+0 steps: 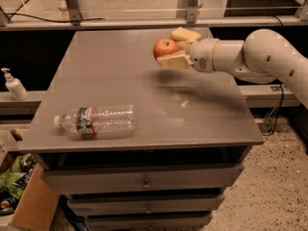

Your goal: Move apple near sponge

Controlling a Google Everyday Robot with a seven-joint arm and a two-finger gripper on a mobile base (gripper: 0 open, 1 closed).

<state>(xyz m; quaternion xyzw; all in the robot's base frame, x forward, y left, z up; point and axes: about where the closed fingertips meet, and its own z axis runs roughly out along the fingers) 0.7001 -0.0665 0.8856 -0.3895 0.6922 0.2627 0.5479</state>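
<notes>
The end effector (169, 56) grips the apple (165, 47) above the counter (120, 71), toward its far edge, just beside the sponge (186, 34) lying there. A bottle (96, 121) lies near the front.

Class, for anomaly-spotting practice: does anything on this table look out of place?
The plastic water bottle lies on its side near the table's front edge. The end effector holds the apple aloft near the sponge.

Glossy white rounded arm (262, 52); its gripper (172, 53), over the table (120, 81), has cream fingers (174, 61).
</notes>
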